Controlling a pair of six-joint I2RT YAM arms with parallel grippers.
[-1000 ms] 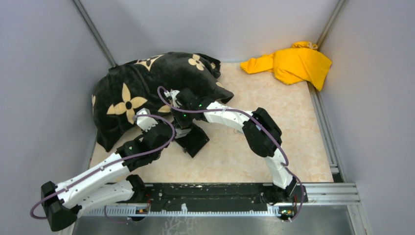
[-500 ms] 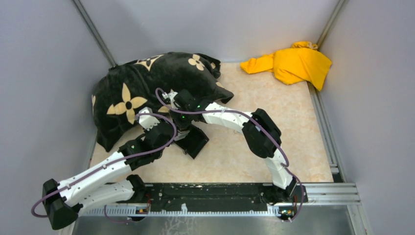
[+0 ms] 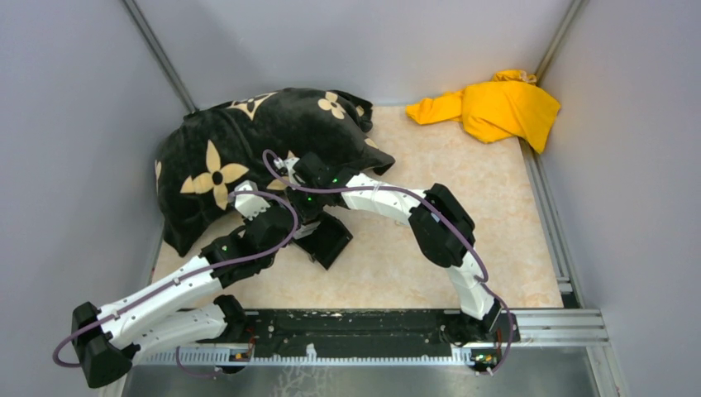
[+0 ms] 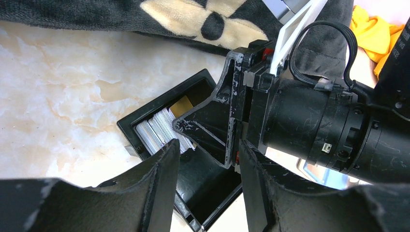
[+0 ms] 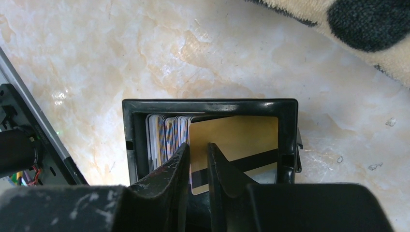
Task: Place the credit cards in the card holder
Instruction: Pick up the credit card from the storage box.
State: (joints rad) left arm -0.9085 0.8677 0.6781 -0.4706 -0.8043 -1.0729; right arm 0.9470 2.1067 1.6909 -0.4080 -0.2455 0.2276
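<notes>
A black open box (image 5: 208, 105) sits on the marble table and holds a row of upright cards (image 5: 167, 135). A gold-orange credit card (image 5: 241, 135) leans with its striped back showing beside that row. My right gripper (image 5: 198, 147) reaches down into the box. Its fingers stand a narrow gap apart at the gold card's left edge, and nothing is clamped between them. My left gripper (image 4: 210, 159) hangs open over the box's near half (image 4: 208, 193), beside the right gripper's finger (image 4: 212, 121). A light blue flat piece (image 4: 333, 176) shows under the right arm. The card holder is the black box.
A black blanket with beige flowers (image 3: 248, 141) is heaped at the back left, close behind the box (image 3: 331, 240). A yellow cloth (image 3: 496, 107) lies in the back right corner. Grey walls close in three sides, and a metal rail (image 3: 372, 331) runs along the near edge.
The right wrist has edged slightly left over the box. The left arm has shifted only a little.
</notes>
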